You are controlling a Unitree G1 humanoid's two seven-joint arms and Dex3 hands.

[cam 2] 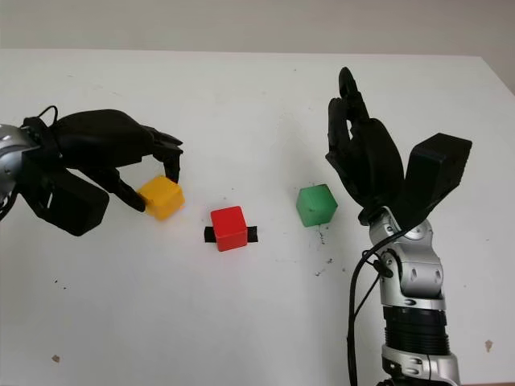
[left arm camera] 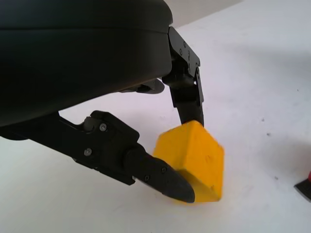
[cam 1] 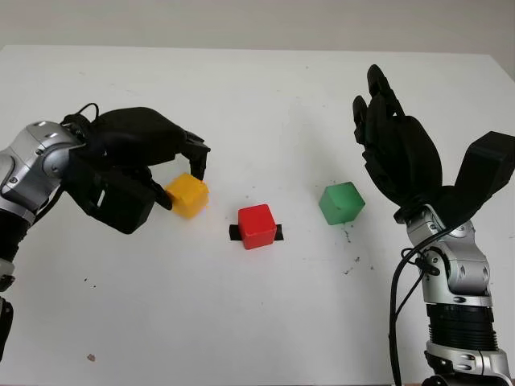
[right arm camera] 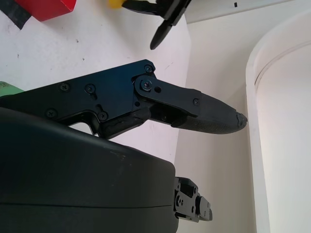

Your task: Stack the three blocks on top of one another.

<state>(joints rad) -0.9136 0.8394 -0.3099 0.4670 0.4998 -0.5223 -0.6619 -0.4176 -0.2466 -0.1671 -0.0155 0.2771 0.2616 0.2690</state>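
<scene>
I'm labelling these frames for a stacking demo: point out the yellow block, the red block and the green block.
yellow block (cam 1: 190, 195), left eye view, front face.
red block (cam 1: 257, 226), left eye view, middle of the block.
green block (cam 1: 341, 202), left eye view, front face.

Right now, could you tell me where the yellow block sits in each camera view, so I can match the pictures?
Left eye view: yellow block left of centre, between the left hand's fingers.
Right eye view: further left, same grasp.
Left wrist view: low, right of centre, pinched between two black fingertips.
Right wrist view: a yellow sliver at the top edge.
Shared landmark: the red block on its black tape, beside the yellow block.
</scene>
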